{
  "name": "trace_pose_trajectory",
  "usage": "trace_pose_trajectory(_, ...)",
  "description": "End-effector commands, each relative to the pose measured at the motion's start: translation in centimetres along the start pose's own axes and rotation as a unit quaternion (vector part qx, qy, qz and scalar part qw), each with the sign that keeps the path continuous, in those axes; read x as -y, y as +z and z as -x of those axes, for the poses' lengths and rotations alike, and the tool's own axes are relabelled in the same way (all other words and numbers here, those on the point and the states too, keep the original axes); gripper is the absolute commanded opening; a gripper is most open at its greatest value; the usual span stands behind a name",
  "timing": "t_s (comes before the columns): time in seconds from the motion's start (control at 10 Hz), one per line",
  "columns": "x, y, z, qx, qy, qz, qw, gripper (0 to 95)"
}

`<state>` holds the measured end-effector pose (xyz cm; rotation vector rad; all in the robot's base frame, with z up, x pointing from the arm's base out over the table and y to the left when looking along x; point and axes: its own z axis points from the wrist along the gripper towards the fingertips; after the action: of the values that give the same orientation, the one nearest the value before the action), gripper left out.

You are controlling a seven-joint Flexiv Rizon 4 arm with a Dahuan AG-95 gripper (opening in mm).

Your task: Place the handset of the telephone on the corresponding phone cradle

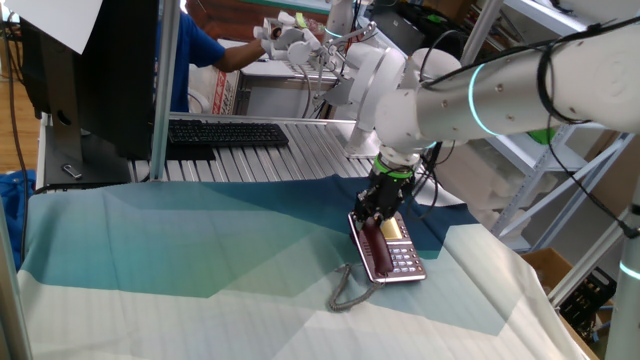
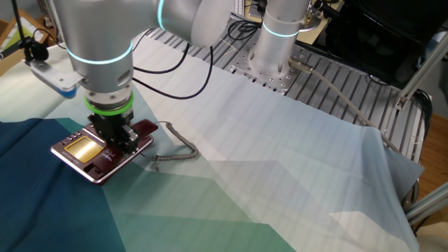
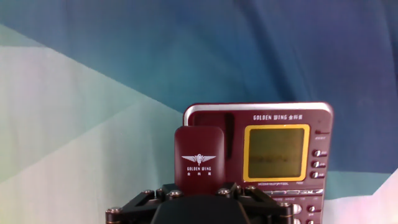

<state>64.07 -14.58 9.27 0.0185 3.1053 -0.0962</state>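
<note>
One fixed view: pincer (image 1: 377,212) low over telephone (image 1: 392,250) on cloth-covered desk (image 1: 200,260); grey cord (image 1: 350,288) trails off front.
Other fixed view: pincer down on telephone's cradle side.
Hand view: fingers closed on handset (image 3: 199,157), handset over cradle beside display (image 3: 276,152).

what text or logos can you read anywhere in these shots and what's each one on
"GOLDEN WING", followed by small characters I cannot read: top of the telephone, above its yellow-framed display.
"GOLDEN WING" under a winged emblem: end of the handset.
Tiny labels under the display and beside the side buttons: too small to read.
Keypad in both fixed views: too blurred to read.
</note>
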Motion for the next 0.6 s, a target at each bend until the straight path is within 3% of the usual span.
trace_pose_trajectory(0.1,0.0,0.3,0.3,0.002,-0.009,0.005,0.9999,0.0)
trace_pose_trajectory(0.6,0.1,1.6,0.8,0.008,-0.004,0.005,1.0000,0.0)
